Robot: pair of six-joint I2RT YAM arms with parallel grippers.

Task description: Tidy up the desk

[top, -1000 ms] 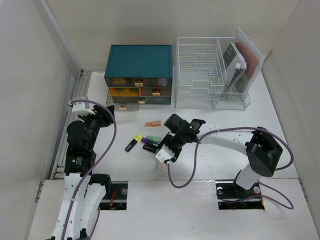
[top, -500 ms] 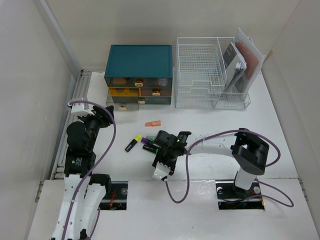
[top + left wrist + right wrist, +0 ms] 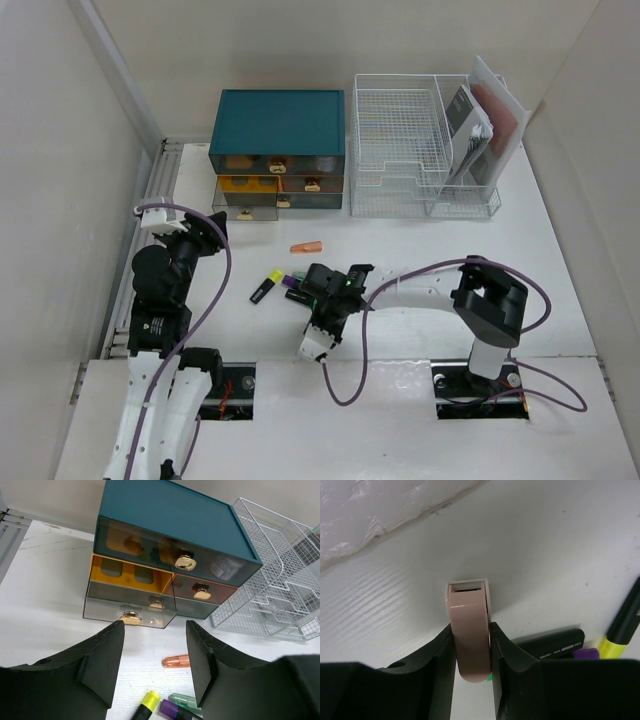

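Step in hand: taking hold of a loose pink piece (image 3: 468, 630) on the worktop (image 3: 560, 260), which fills the middle of the right wrist view.
Right jaws: drawn in on the pink piece, touching both its sides; not yet lifted.
Left jaws: partly apart, empty, facing the teal drawer box (image 3: 170, 525).
Next move: probably a straight lift, then a carry up-frame to storage, clear of the highlighters (image 3: 262, 288) just beside.
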